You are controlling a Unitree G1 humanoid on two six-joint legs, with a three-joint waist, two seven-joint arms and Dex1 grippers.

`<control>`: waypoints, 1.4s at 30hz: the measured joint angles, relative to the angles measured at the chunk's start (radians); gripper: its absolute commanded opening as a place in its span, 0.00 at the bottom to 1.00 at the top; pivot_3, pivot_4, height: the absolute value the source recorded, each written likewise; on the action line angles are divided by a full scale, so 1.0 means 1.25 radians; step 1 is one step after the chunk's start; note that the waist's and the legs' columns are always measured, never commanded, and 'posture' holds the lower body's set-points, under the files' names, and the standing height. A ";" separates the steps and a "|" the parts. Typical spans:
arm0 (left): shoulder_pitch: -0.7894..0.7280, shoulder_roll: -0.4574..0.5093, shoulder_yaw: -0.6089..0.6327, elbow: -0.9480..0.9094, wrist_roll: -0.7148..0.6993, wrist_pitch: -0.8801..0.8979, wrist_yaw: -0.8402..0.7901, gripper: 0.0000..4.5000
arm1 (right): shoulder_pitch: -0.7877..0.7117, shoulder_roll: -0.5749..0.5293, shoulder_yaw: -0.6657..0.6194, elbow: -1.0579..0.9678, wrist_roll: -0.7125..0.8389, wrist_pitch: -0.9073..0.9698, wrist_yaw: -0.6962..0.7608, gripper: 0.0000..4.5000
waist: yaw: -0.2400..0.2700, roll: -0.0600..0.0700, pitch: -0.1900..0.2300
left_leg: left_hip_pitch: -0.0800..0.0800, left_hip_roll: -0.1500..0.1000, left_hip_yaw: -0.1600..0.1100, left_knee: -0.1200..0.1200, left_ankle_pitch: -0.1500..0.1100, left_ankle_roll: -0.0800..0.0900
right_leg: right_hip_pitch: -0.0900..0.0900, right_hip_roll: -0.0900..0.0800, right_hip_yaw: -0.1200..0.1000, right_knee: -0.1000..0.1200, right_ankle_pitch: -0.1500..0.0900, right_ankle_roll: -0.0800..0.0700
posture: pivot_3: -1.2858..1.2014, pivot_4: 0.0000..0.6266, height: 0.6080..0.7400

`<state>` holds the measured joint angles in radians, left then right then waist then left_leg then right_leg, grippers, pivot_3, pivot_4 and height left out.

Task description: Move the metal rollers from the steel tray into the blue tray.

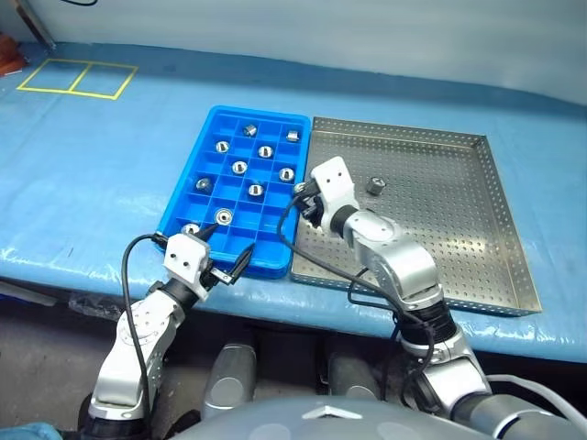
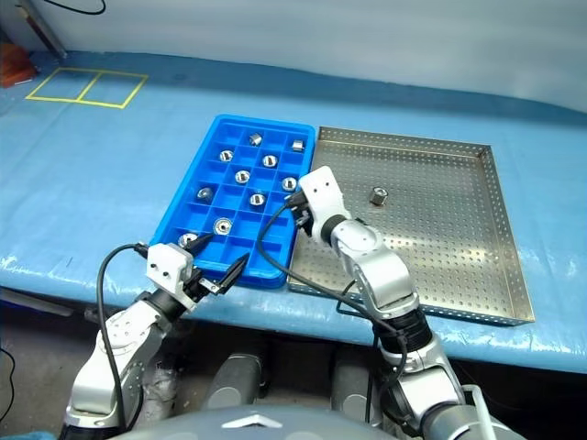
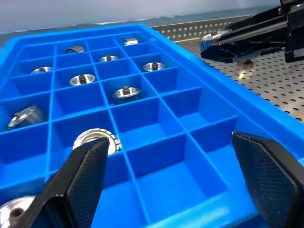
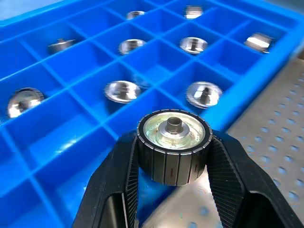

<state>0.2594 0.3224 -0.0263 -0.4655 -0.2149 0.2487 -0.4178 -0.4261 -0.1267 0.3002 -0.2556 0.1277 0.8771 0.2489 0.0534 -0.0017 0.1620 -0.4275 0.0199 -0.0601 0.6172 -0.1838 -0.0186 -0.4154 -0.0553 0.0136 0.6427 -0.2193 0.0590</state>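
Observation:
The blue tray (image 1: 261, 113) lies left of the steel tray (image 1: 440, 229), edge to edge. Several metal rollers (image 1: 239, 167) sit in separate compartments of the blue tray. One roller (image 1: 374, 186) stands alone on the steel tray's perforated floor. My right gripper (image 4: 174, 156) is shut on a roller (image 4: 174, 142) and hangs over the blue tray's right edge, where the two trays meet (image 1: 301, 194). At the blue tray's near edge my left gripper (image 1: 229, 249) is open with nothing in it; its fingers (image 3: 85, 180) frame the nearest compartments.
Both trays rest on a table with a blue cover (image 1: 92, 183), whose front edge runs just below the trays. Yellow tape squares (image 1: 78, 78) mark the cover's far left corner. A black cable (image 1: 312, 261) loops from my right arm over the steel tray's near rim.

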 measured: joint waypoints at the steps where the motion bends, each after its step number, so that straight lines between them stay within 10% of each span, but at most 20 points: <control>1: 0.001 -0.001 0.000 -0.001 0.000 0.000 0.002 1.00 | -0.005 0.006 0.014 0.000 0.000 0.003 0.008 0.38 | 0.002 0.000 0.000 | 0.000 0.000 0.000 0.000 0.000 0.000 | 0.000 0.000 0.000 0.000 0.000 0.000 | 0.63 0.24 1.00; 17: 0.018 -0.005 -0.004 -0.011 0.000 -0.010 0.003 1.00 | -0.024 0.003 0.067 0.034 -0.024 0.030 0.029 0.38 | 0.026 0.000 0.000 | -0.001 0.000 0.000 -0.001 0.000 -0.001 | -0.001 0.000 0.000 0.000 0.000 0.000 | 0.63 0.24 1.00; 25: -0.001 -0.003 -0.004 -0.011 0.000 -0.007 0.002 1.00 | -0.006 -0.004 0.064 -0.028 -0.024 0.071 0.025 0.98 | 0.032 -0.001 0.000 | -0.001 0.000 0.000 0.000 0.000 -0.001 | -0.001 0.000 -0.001 -0.001 0.000 0.000 | 0.62 0.24 1.00; 42: -0.129 -0.032 -0.049 0.038 0.046 0.022 0.043 1.00 | 0.014 0.079 -0.297 0.119 -0.057 -0.192 -0.235 0.98 | 0.013 -0.001 0.000 | -0.001 0.000 0.001 0.000 0.000 -0.001 | -0.001 0.000 0.000 -0.001 0.000 0.000 | 0.58 0.24 1.00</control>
<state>0.0978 0.2829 -0.0874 -0.4180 -0.1574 0.2759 -0.3642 -0.4086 -0.0285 -0.0711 -0.1072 0.0569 0.6376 -0.0449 0.0693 -0.0026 0.1619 -0.4291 0.0197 -0.0590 0.6169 -0.1843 -0.0196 -0.4163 -0.0554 0.0132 0.6414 -0.2189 0.0595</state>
